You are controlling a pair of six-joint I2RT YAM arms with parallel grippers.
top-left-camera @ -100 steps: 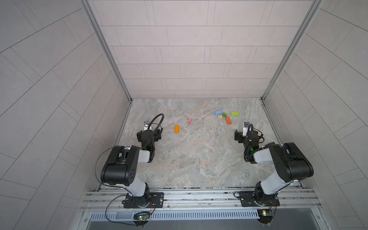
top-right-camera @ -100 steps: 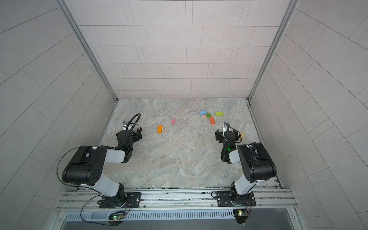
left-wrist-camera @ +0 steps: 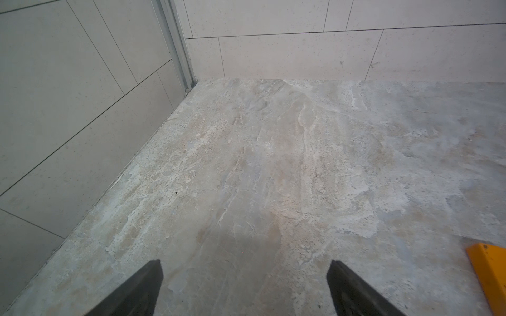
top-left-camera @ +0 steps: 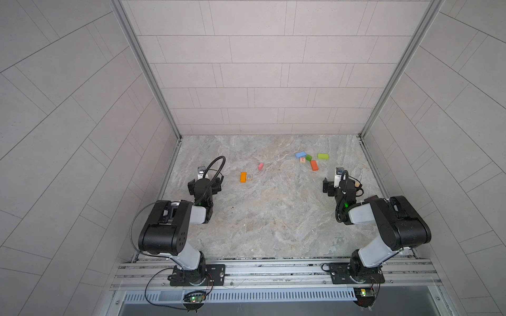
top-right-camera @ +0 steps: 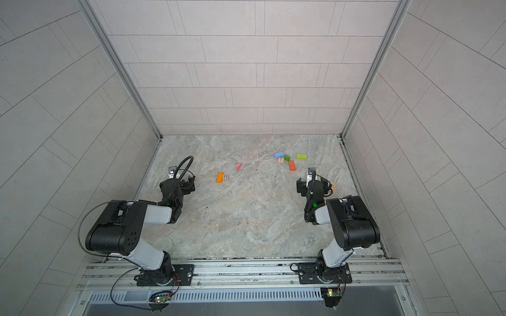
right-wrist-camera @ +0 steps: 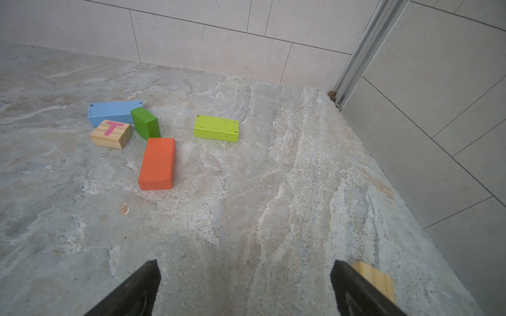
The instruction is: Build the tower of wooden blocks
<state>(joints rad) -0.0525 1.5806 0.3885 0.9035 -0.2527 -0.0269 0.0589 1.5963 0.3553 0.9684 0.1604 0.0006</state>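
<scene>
- Left gripper (left-wrist-camera: 243, 273) spread wide, empty; the orange block (left-wrist-camera: 490, 273) lies near, off its inner side, long axis roughly parallel to its reach.
- Right gripper (right-wrist-camera: 243, 273) spread, empty; the red-orange brick (right-wrist-camera: 156, 164) sits ahead, farther off.

Marble desk (top-left-camera: 273, 224), left arm (top-left-camera: 167, 227) and right arm (top-left-camera: 394, 224) at bottom. Centre: orange block (top-left-camera: 243, 177) just beside tan lettered cube (top-left-camera: 249, 177), pink block (top-left-camera: 261, 166) near. Right: five grouped blocks (top-left-camera: 314, 165).
</scene>
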